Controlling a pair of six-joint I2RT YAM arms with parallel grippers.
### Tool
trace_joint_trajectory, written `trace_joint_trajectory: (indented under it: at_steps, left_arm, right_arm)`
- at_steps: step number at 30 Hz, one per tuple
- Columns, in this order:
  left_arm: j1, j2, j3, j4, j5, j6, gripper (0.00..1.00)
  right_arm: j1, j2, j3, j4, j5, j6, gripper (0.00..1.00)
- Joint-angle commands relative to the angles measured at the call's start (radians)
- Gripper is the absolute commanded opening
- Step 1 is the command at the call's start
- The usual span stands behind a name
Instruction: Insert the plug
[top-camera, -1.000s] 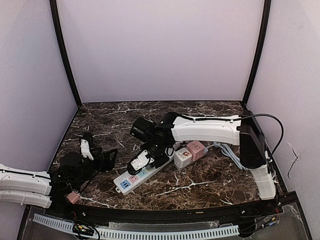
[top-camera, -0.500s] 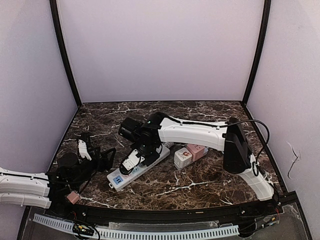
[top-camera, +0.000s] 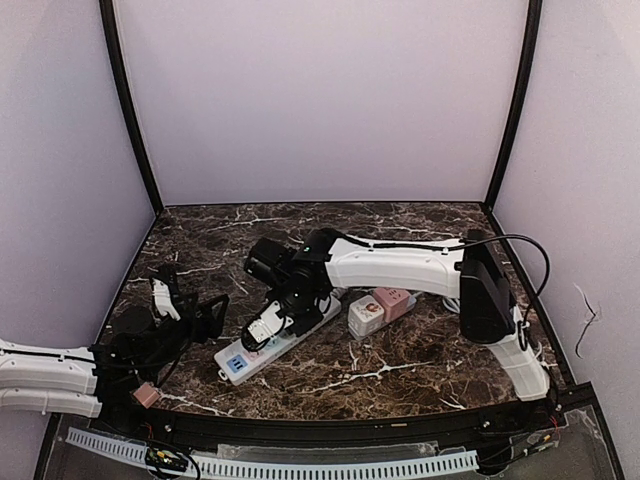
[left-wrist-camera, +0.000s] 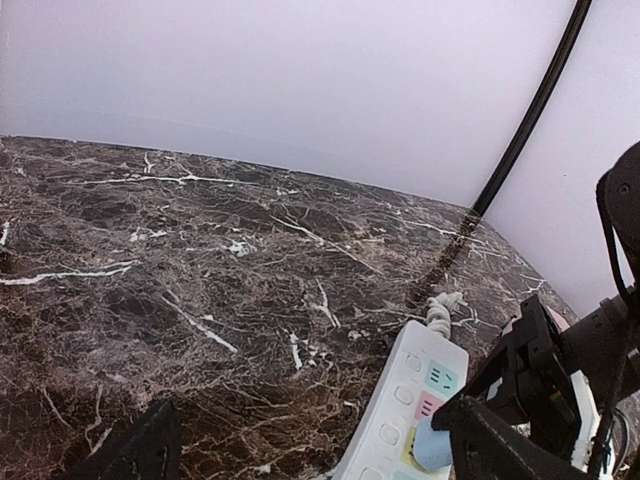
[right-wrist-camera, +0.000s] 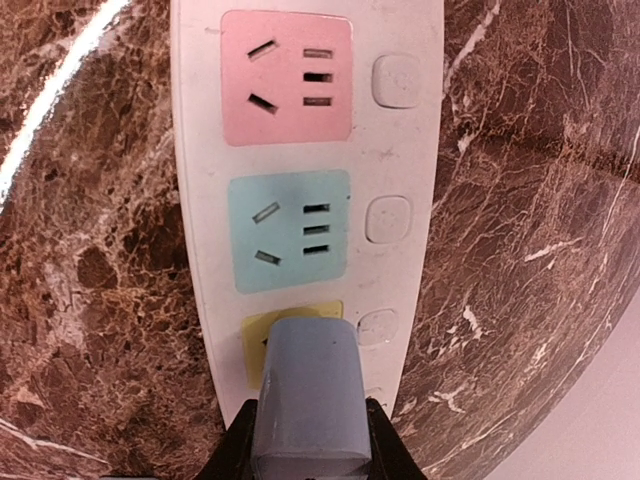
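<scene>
Dark marble table (top-camera: 400, 372) — white power strip (top-camera: 233, 363), pink-white socket cubes (top-camera: 367, 316)

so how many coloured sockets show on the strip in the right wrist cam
3: pink socket at the top, teal socket in the middle, yellow socket at the bottom, mostly under the grey plug. More may lie out of frame.

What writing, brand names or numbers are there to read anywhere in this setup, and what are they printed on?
No readable text anywhere.
The white power strip shows no lettering.
The grey plug is plain.
Any marks on the pink and white cube adapters are too small to read.
</scene>
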Motion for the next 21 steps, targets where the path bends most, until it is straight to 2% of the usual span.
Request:
trace_joint_trajectory:
  at_steps: [1, 9, 14, 21]
  left_arm:
    - [-0.001, -0.027, -0.026, -0.029, 0.006, 0.007, 0.93]
    - [-0.001, -0.034, -0.026, -0.027, 0.049, -0.007, 0.91]
    - [-0.001, -0.035, -0.026, -0.023, 0.055, -0.010, 0.91]
    - [-0.001, -0.036, -0.027, -0.021, 0.056, -0.010, 0.91]
  right_arm:
    - [0.080, 0.000, -0.135, -0.148, -0.103, 0.104, 0.00]
    - [0.154, -0.162, -0.320, -0.160, -0.080, 0.221, 0.00]
    - [0.170, -0.203, -0.407, -0.173, -0.082, 0.267, 0.00]
    - [0.170, -0.092, -0.298, -0.169, -0.060, 0.210, 0.00]
